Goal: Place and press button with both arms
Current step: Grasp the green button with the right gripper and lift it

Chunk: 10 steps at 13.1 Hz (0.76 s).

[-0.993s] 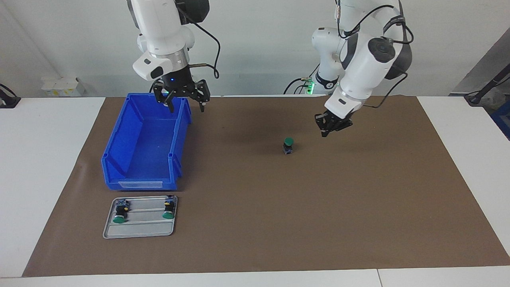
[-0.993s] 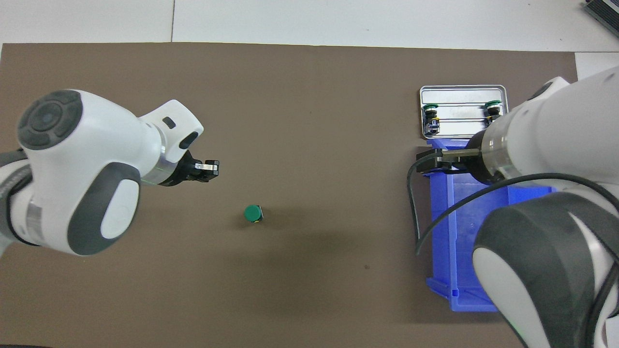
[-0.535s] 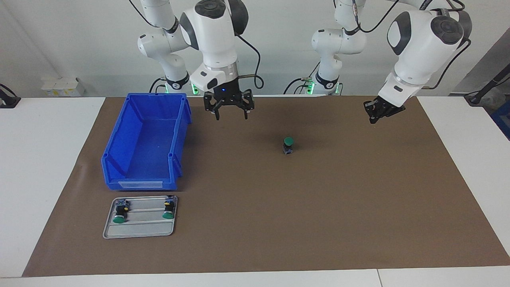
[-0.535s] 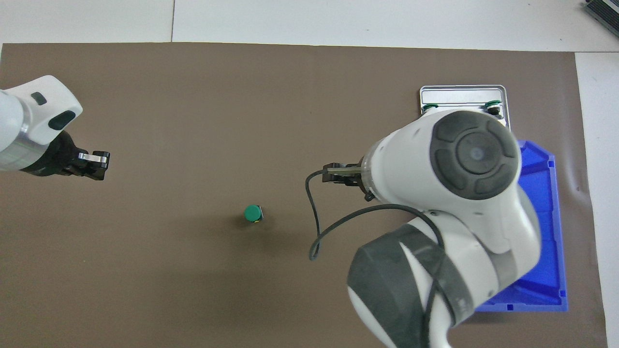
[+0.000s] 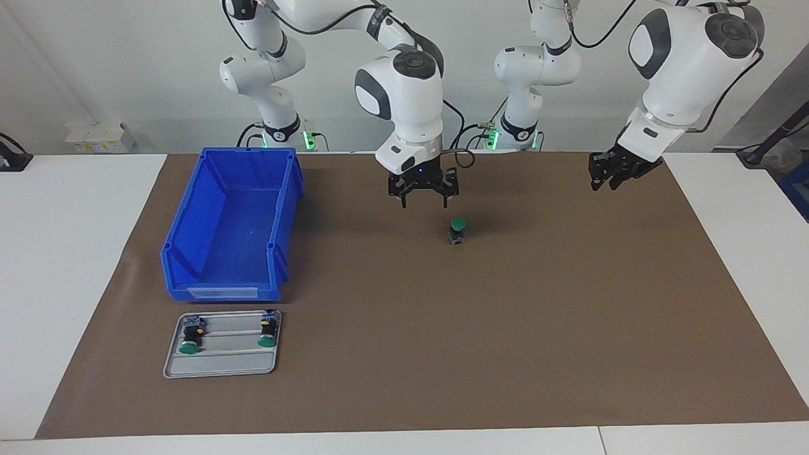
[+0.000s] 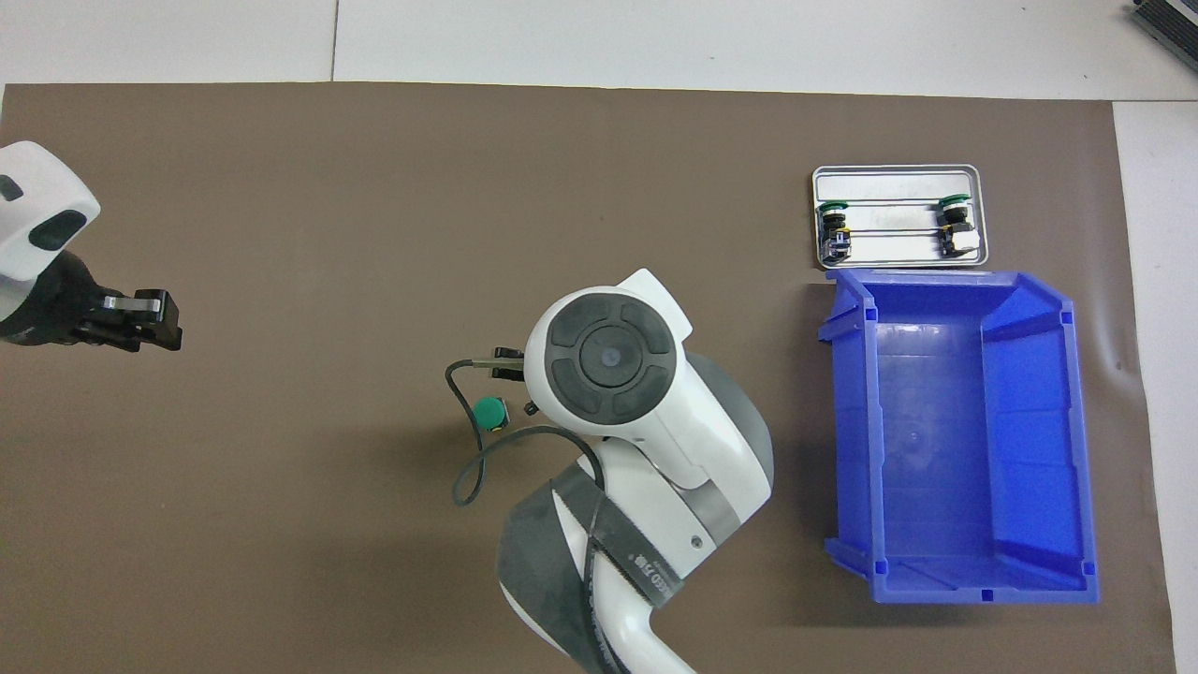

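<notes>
A wide brown mat (image 5: 480, 328) covers most of the white tabletop (image 5: 69, 253), leaving pale strips bare at both ends and along the edge farthest from the robots. A plain white wall stands at the robots' backs, with small green lights glowing at the two arm bases.

The button (image 5: 457, 231) stands upright on the mat near its middle, green cap up, with nothing touching it.

The right end effector (image 5: 423, 194) hangs over the mat just beside the button, toward the right arm's end, its fingers pointing down and spread apart, holding nothing. In the overhead view the right arm's white wrist hides most of it, and a dark cable loops beside the button (image 6: 489, 413).

The left end effector (image 5: 610, 177) hangs over the mat at the left arm's end, well apart from the button. Its fingers are partly apart; nothing shows in them.

A blue bin (image 5: 189, 253) sits on the mat toward the right arm's end, its inside bare. Farther from the robots, just beside the bin, lies a small metal tray (image 5: 221, 366) with two green-capped buttons (image 5: 190, 337) lying on their sides in it.
</notes>
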Motion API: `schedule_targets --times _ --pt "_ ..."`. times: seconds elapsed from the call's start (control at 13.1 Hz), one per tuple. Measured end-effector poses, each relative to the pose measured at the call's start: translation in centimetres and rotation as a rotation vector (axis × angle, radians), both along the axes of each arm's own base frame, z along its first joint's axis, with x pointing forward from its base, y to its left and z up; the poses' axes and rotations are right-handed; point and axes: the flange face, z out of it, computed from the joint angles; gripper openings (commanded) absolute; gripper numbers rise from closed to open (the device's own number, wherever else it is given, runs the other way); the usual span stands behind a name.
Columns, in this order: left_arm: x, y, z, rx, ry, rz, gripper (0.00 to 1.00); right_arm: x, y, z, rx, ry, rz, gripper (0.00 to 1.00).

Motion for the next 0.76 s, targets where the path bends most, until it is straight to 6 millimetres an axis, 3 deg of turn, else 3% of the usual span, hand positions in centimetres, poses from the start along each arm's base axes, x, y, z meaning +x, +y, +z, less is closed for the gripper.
schedule_targets --times 0.53,0.76 --pt "0.0 -0.1 0.0 -0.006 -0.002 -0.066 0.99 -1.1 7.3 -9.8 -0.081 -0.019 0.025 0.95" --pt "0.1 0.1 0.0 -0.012 -0.007 -0.122 0.99 -1.8 9.1 -11.5 -0.068 -0.033 0.054 0.93"
